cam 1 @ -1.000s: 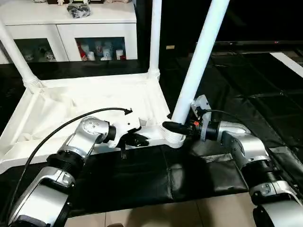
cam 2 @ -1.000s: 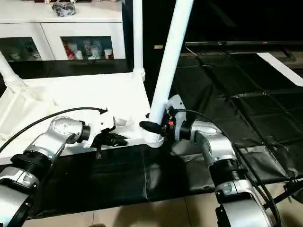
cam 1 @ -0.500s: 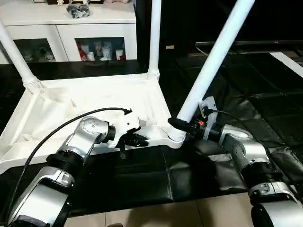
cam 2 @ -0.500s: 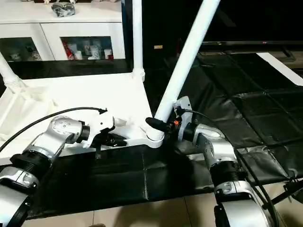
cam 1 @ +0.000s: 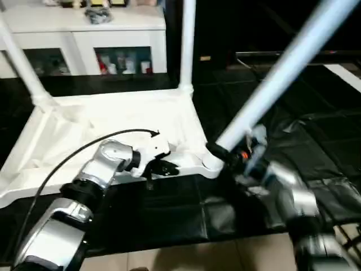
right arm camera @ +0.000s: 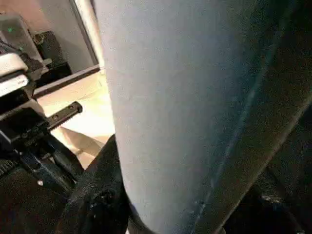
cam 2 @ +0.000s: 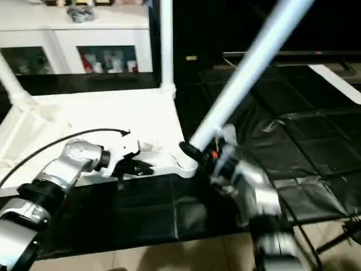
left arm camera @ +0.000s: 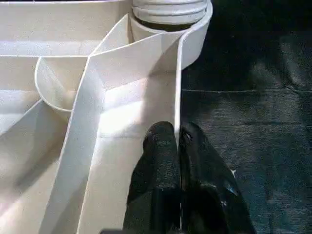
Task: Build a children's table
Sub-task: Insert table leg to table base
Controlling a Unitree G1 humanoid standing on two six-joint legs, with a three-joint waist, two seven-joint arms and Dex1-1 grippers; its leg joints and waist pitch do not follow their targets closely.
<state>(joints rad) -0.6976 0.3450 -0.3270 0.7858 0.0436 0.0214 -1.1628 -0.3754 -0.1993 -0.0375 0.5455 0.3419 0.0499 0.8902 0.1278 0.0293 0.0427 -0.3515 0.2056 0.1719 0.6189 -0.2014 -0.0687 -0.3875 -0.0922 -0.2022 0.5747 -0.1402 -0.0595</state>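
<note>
The children's table (cam 1: 113, 121) lies upside down at centre left. The left hand (left arm camera: 178, 146) is pinched on its near rim. The right hand (cam 1: 223, 153) is clamped on a steeply tilted leg (cam 1: 276, 76) at the corner socket; tilting further could pry it out or crack the socket

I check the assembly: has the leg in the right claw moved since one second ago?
Yes. The leg now leans farther right, away from the upright back leg.
</note>
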